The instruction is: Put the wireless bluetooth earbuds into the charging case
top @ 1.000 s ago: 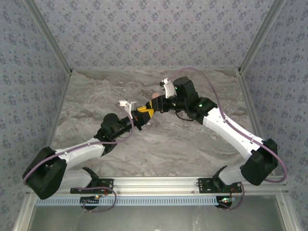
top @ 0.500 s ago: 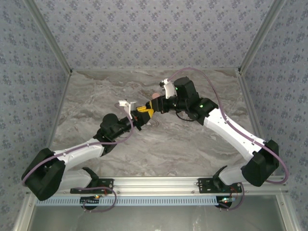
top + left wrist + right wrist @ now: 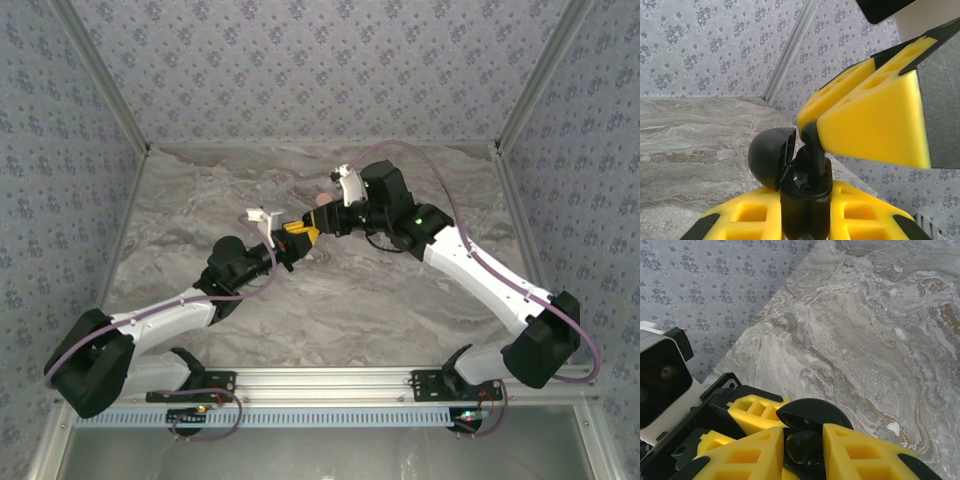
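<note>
The black stemmed earbud (image 3: 811, 150) stands upright in the mouth of the small black charging case (image 3: 805, 192). Its lower end is sunk out of sight in the case, and its top is hidden between the yellow foam fingers of the right hand (image 3: 810, 129). The case's domed black lid (image 3: 769, 157) is swung open to one side. The bottom of the case is cut off by the frame edge. The left hand (image 3: 805, 220) is closed tight on the case, one yellow finger on either side.

The right hand's fingers are around the top of the earbud; how firmly, if at all, they grip it cannot be made out. The right wrist view looks down past those fingers (image 3: 855, 452) onto the open lid (image 3: 812, 415). The dark gap between them cannot be sorted into earbud and case. That view also takes in the white camera housing (image 3: 660, 380) on the left wrist, beside the left hand's yellow fingers (image 3: 757, 410).

From above, both arms stretch inward from their bases with elbows bent. The left hand (image 3: 290, 243) and right hand (image 3: 311, 232) meet tip to tip over the middle of the grey marbled table (image 3: 400, 300). There the yellow fingers cover the case and earbud, which are too small to pick out.
</note>
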